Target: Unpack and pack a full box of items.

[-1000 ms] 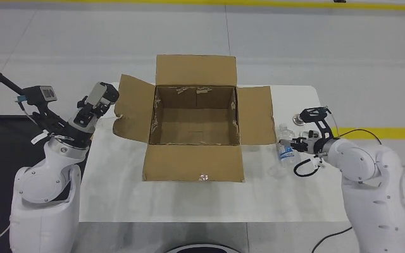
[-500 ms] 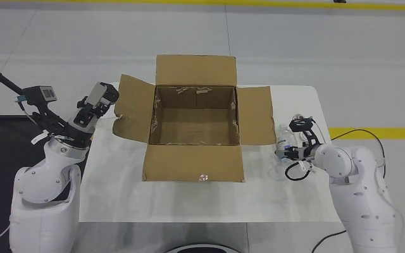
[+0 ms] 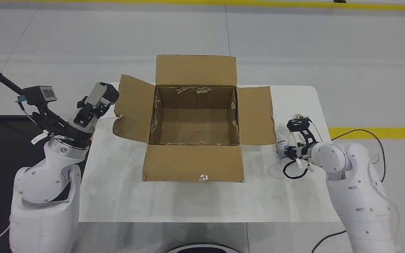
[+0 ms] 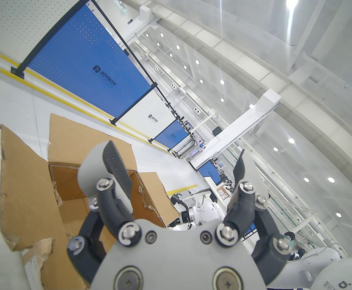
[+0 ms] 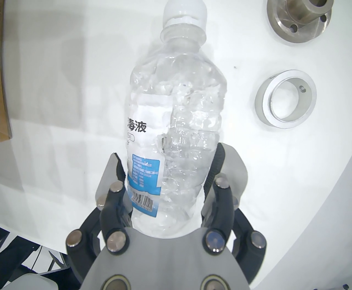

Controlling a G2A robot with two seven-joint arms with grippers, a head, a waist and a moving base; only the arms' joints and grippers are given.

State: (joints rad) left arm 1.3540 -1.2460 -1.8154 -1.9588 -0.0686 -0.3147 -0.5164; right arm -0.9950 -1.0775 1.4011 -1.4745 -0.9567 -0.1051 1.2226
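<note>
A clear, crumpled plastic bottle (image 3: pixel 282 140) (image 5: pixel 176 109) with a white cap and a blue-and-white label lies on the white table, just right of the open cardboard box (image 3: pixel 193 163) (image 4: pixel 68 137). My right gripper (image 3: pixel 290 150) (image 5: pixel 167 162) is closing around the bottle's lower body, one pad at each side. The box's flaps are spread and its inside looks bare. Off the table's left edge, beside the box's left flap, my left gripper (image 3: pixel 104 95) (image 4: pixel 176 162) is raised and open, holding nothing.
A metal ring (image 5: pixel 285 99) and a flanged metal hub (image 5: pixel 302 19) lie on the table (image 3: pixel 190 202) just beyond the bottle, near the right edge. The box's right flap (image 3: pixel 256 115) lies close to the bottle.
My right arm moved in toward the box and lowered over the bottle, and its fingers came to both sides of it. The left arm and the box stayed still.
</note>
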